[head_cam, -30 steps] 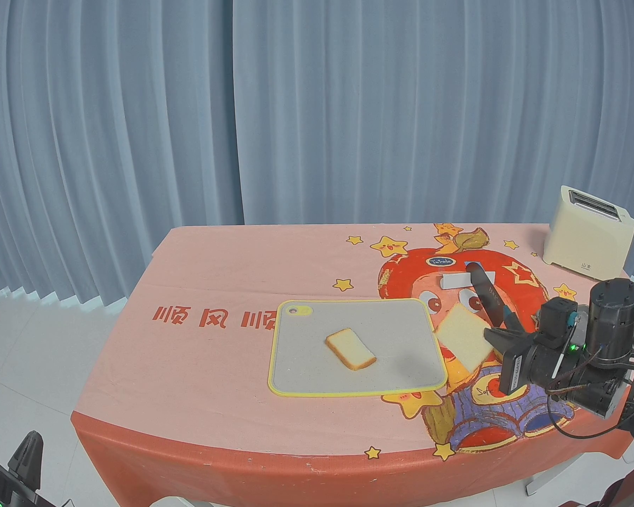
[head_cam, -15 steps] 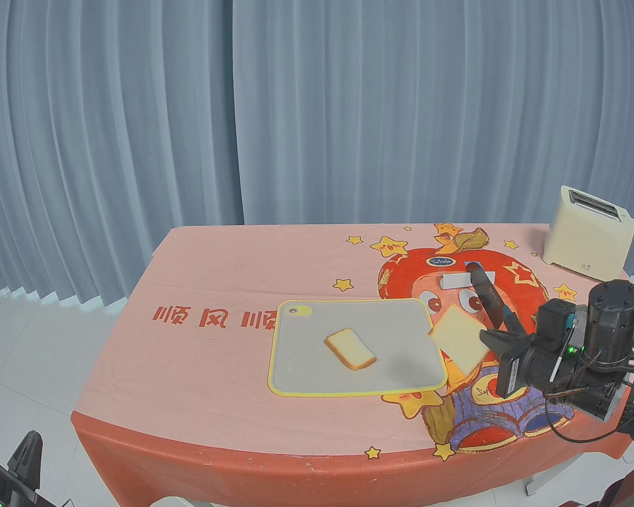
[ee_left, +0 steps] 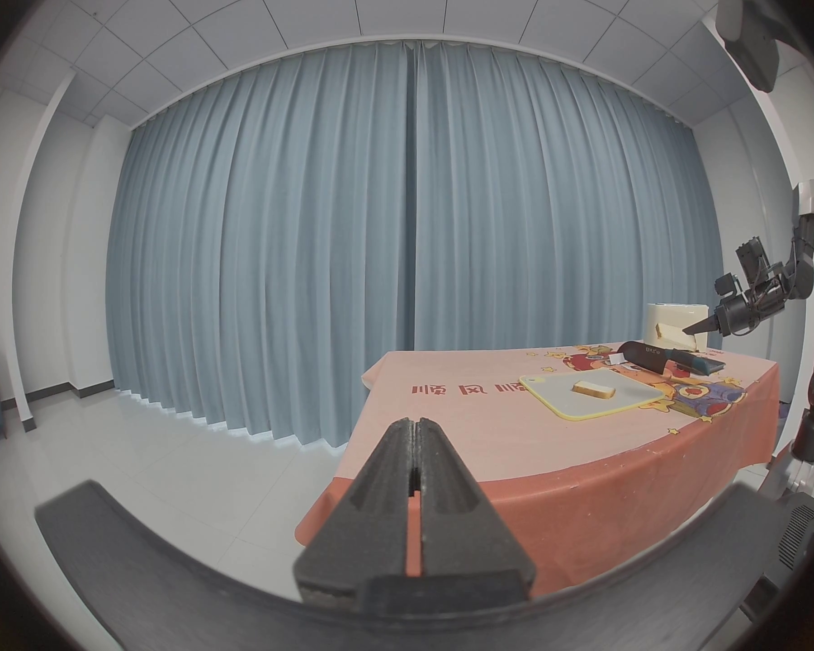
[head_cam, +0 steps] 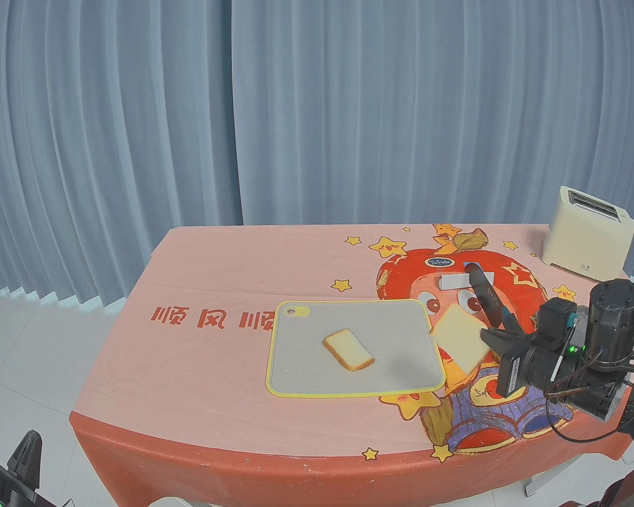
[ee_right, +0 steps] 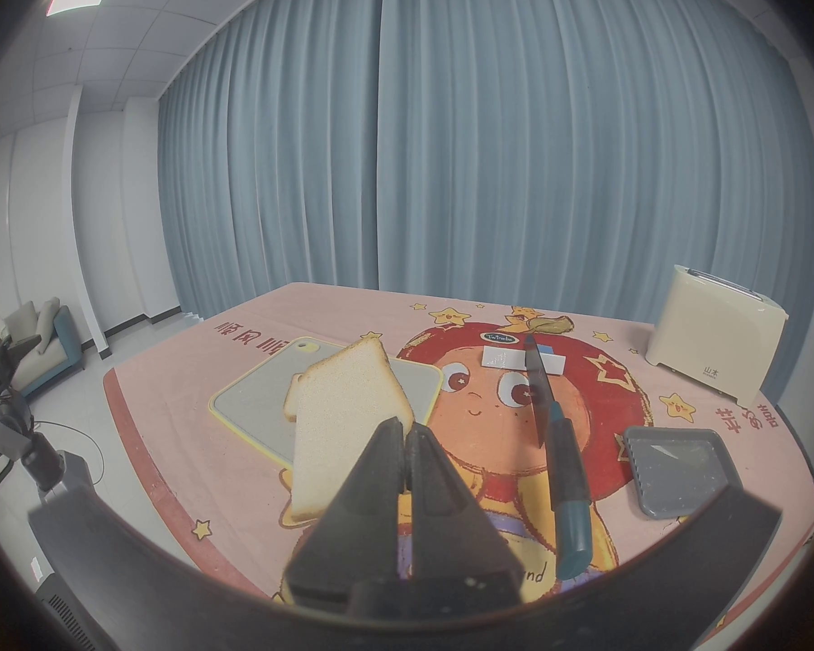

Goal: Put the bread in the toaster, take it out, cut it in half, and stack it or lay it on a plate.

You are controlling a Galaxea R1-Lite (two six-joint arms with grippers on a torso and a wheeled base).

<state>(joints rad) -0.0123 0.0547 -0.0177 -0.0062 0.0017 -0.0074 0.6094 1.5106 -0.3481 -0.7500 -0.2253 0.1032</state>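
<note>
Bread shows twice in the head view. A small piece lies flat near the middle of the board. A larger slice is pinched by one corner in the right gripper and held tilted just past the board's right edge, above the table. Just behind the slice lies the knife, its blade tip at a white block and its handle pointing towards the gripper. The toaster stands at the far right corner, well apart from the board.

In the left wrist view, the left gripper hangs low beside the table's near left corner, with its fingers pressed together on nothing. The board and the small piece are far off.

In the right wrist view, the fingers are clamped on the slice's right corner, and the slice stands up in front of the board and hides part of the small piece. The knife lies beside the gripper. A dark grey plate sits beyond the knife handle, near the table edge, on the toaster's side.
</note>
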